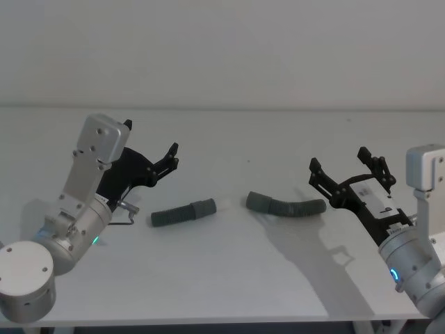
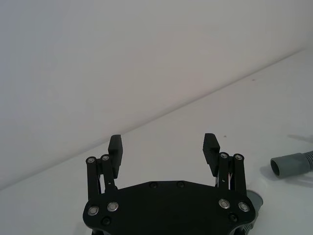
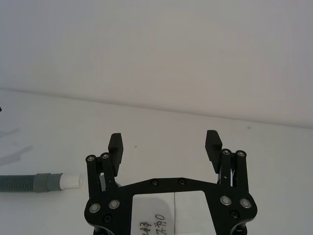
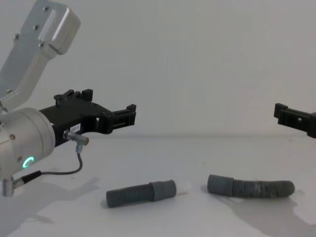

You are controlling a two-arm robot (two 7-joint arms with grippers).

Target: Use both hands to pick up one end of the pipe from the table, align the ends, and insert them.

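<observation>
Since both pieces are short lengths of ribbed grey hose, they will likely be light and bend a little under a squeeze, so the firmer hold is probably on the smooth stiff parts near the ends, not on the ribs.

The left gripper [image 1: 150,139] hangs above the table [image 1: 229,278] with its fingers spread wide and nothing between them. The straight piece [image 1: 182,213] lies flat on the table below it and a little ahead, toward the other arm. Its white tip [image 1: 224,206] points away from the left gripper and toward the curved piece. A sound place to take it would be the smooth collar [image 1: 203,207] just behind that tip, which leaves the tip itself free.

The right gripper [image 1: 338,160] is also wide open and holds nothing. It is lifted off the table, and the curved piece [image 1: 286,206] lies below and to the left of it. The open cuff [image 1: 259,201] is at the end farther from this gripper and faces the white tip across a small gap. A grip just behind the cuff would keep the mouth steady. The bend may make the piece roll or swing once it is lifted, and the ribs may slip against hard fingers.

A white label [image 3: 161,215] sits on the body of the right gripper and bears handwritten marks, partly cut off and not clear enough to read. A small tag on the left gripper's body [image 4: 74,129] carries print too small to make out. No brand shows on either piece.
</observation>
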